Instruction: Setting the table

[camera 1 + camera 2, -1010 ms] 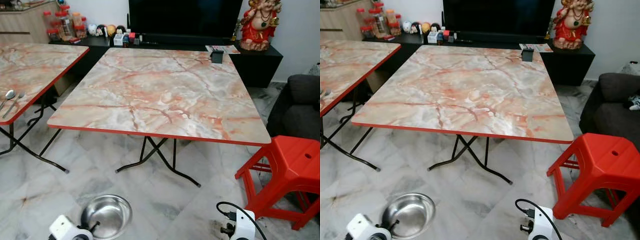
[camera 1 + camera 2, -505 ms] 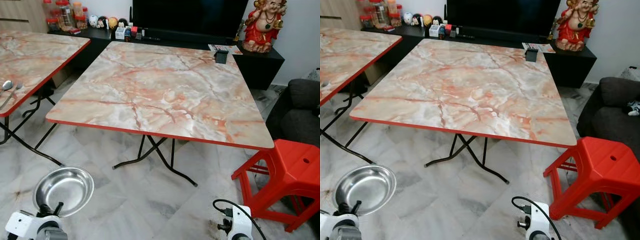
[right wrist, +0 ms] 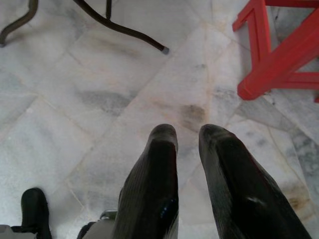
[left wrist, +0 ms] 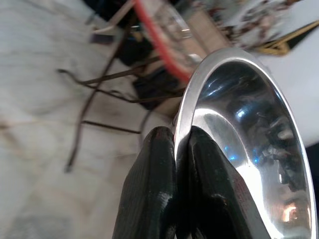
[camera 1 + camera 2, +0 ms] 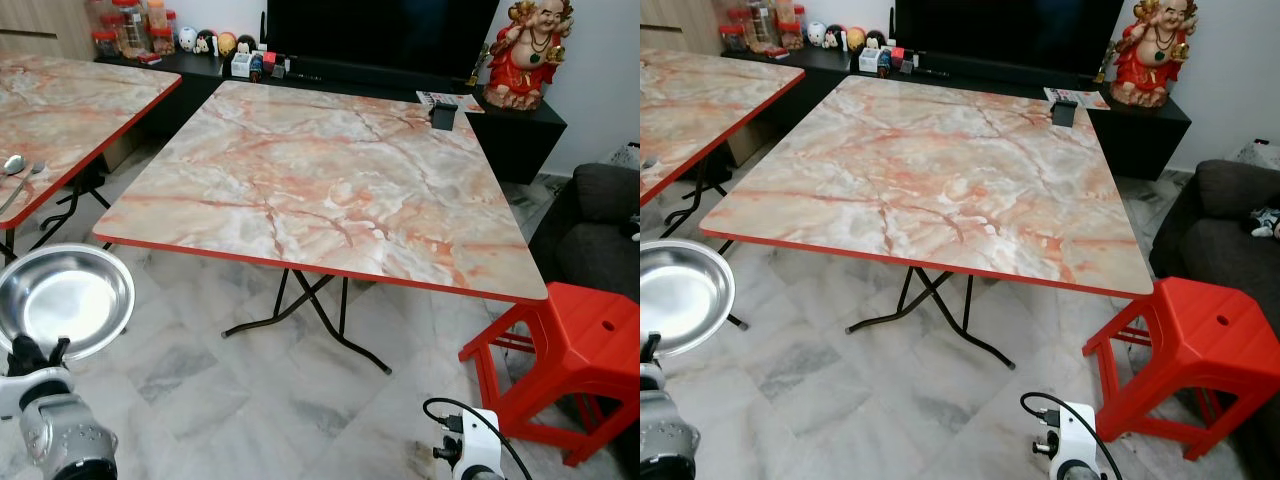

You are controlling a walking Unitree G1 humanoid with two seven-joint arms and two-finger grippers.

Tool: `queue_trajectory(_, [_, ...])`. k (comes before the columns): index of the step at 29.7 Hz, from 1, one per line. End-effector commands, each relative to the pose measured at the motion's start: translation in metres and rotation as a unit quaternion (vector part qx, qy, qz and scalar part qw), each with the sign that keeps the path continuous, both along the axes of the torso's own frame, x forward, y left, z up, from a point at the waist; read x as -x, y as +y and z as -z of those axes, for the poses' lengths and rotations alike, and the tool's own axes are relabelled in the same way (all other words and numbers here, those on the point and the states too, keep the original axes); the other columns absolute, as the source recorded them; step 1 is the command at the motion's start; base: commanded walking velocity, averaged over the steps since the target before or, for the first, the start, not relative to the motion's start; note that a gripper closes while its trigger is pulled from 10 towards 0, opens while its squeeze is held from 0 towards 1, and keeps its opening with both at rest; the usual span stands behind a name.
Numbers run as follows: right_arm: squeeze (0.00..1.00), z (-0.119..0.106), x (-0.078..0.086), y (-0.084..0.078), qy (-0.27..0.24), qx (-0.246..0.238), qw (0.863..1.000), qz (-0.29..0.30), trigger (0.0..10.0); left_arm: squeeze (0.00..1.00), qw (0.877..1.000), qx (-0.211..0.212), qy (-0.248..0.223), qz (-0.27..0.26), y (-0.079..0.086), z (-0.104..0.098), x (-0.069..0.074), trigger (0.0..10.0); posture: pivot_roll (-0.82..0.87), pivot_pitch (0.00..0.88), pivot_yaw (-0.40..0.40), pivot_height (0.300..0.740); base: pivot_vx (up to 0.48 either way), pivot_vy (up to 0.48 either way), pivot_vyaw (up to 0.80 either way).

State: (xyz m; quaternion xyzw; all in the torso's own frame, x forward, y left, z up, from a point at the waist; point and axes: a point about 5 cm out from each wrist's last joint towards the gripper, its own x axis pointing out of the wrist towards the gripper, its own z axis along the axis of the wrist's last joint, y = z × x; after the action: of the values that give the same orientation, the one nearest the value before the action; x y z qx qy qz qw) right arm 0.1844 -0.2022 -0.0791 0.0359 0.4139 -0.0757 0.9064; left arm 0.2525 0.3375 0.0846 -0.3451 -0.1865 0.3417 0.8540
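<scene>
1. Bowl first: the shiny round stainless-steel bowl (image 5: 62,299) hangs above the floor, left of and below the marble-patterned square folding table with the red edge (image 5: 330,180), pinched by its rim in the left gripper (image 4: 175,149), fingers clamped tight on the thin metal.
2. Right gripper (image 3: 188,144) hangs idle over the pale marble floor tiles (image 3: 75,124), fingers slightly parted, holding nothing.
3. Risk (my judgement): a rim pinch invites swinging or slipping, and the bowl could catch the table's red edge while being lifted over it.

Marble floor (image 5: 250,400), red stool (image 5: 570,350)
</scene>
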Motion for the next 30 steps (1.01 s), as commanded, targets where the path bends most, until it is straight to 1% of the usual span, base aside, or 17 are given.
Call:
queue_trajectory(1, [0.00,-0.002,-0.005,0.000,-0.005,0.002,1.000,-0.001,10.0,0.00,0.999,-0.012,-0.027,0.017,-0.003,-0.019,-0.012,10.0,0.05,0.000,-0.095,0.740,0.000,0.000,0.00])
queue_trajectory(2, [0.00,-0.002,-0.005,0.000,-0.006,0.002,1.000,0.000,10.0,0.00,0.999,-0.017,-0.034,0.025,-0.004,-0.025,-0.016,10.0,0.05,0.000,-0.093,0.740,0.000,0.000,0.00])
queue_trajectory(3, [0.00,-0.002,-0.005,0.001,-0.006,0.001,1.000,0.001,10.0,0.00,0.997,-0.027,-0.053,0.047,-0.009,-0.037,-0.024,10.0,0.05,0.000,-0.090,0.740,0.000,0.000,0.00])
queue_trajectory(4, [0.00,-0.002,-0.005,0.001,-0.006,0.001,1.000,0.001,10.0,0.00,0.997,-0.027,-0.053,0.047,-0.009,-0.037,-0.024,10.0,0.05,0.000,-0.090,0.740,0.000,0.000,0.00])
queue_trajectory(5, [0.00,-0.002,-0.005,0.002,-0.006,0.000,1.000,0.002,10.0,0.00,0.995,-0.030,-0.065,0.067,-0.014,-0.045,-0.030,10.0,0.05,0.000,-0.088,0.740,0.000,0.000,0.00])
queue_trajectory(6, [0.00,-0.002,-0.005,0.002,-0.006,0.000,1.000,0.003,10.0,0.00,0.989,-0.041,-0.072,0.125,-0.027,-0.054,-0.040,10.0,0.05,0.000,-0.085,0.740,0.000,0.000,0.00])
queue_trajectory(7, [0.00,-0.002,-0.005,0.002,-0.006,0.000,1.000,0.003,10.0,0.00,0.989,-0.041,-0.072,0.125,-0.027,-0.054,-0.040,10.0,0.05,0.000,-0.085,0.740,0.000,0.000,0.00])
queue_trajectory(9, [0.00,-0.002,-0.005,0.003,-0.006,-0.002,1.000,0.006,10.0,0.00,0.967,-0.081,-0.072,0.230,-0.056,-0.062,-0.053,10.0,0.05,0.000,-0.081,0.740,0.000,0.000,0.00])
queue_trajectory(11, [0.00,-0.002,-0.005,0.004,-0.008,-0.004,1.000,0.010,10.0,0.00,0.954,-0.094,-0.070,0.274,-0.070,-0.059,-0.053,10.0,0.04,0.000,-0.073,0.740,0.000,0.000,0.00])
queue_trajectory(12, [0.00,-0.002,-0.005,0.004,-0.010,-0.006,1.000,0.015,10.0,0.00,0.948,-0.092,-0.065,0.296,-0.077,-0.052,-0.051,10.0,0.03,0.000,-0.070,0.740,0.000,0.000,0.00])
queue_trajectory(14, [0.00,-0.002,-0.005,0.004,-0.014,-0.008,1.000,0.021,10.0,0.00,0.954,-0.077,-0.037,0.288,-0.077,-0.039,-0.050,10.0,0.04,0.000,-0.069,0.740,0.000,0.000,0.00])
queue_trajectory(16, [0.00,-0.002,-0.005,0.004,-0.014,-0.008,1.000,0.021,10.0,0.00,0.956,-0.067,-0.034,0.285,-0.077,-0.037,-0.050,10.0,0.03,0.000,-0.069,0.740,0.000,0.000,0.00])
queue_trajectory(20, [0.00,-0.002,-0.004,0.004,-0.013,-0.008,1.000,0.020,10.0,0.00,0.955,-0.071,-0.019,0.289,-0.078,-0.035,-0.050,10.0,0.03,0.000,-0.069,0.740,0.000,0.000,0.00])
queue_trajectory(23, [0.00,-0.002,-0.003,0.003,-0.016,-0.007,1.000,0.027,10.0,0.00,0.949,-0.065,0.020,0.309,-0.085,-0.024,-0.052,10.0,0.03,0.000,-0.061,0.740,0.000,0.000,0.00])
queue_trajectory(24, [0.00,-0.002,-0.003,0.003,-0.016,-0.007,1.000,0.027,10.0,0.00,0.949,-0.065,0.020,0.309,-0.085,-0.024,-0.052,10.0,0.03,0.000,-0.061,0.740,0.000,0.000,0.00])
queue_trajectory(25, [0.00,-0.002,-0.004,0.003,-0.018,-0.006,0.999,0.028,10.0,0.00,0.945,-0.075,0.034,0.315,-0.088,-0.022,-0.054,10.0,0.03,0.000,-0.060,0.740,0.000,0.000,0.00])
queue_trajectory(30, [0.00,-0.005,-0.009,0.002,-0.029,-0.007,0.999,0.033,10.0,0.00,0.936,-0.094,0.045,0.338,-0.098,-0.024,-0.059,10.0,0.02,0.000,-0.050,0.740,0.000,0.000,0.00])
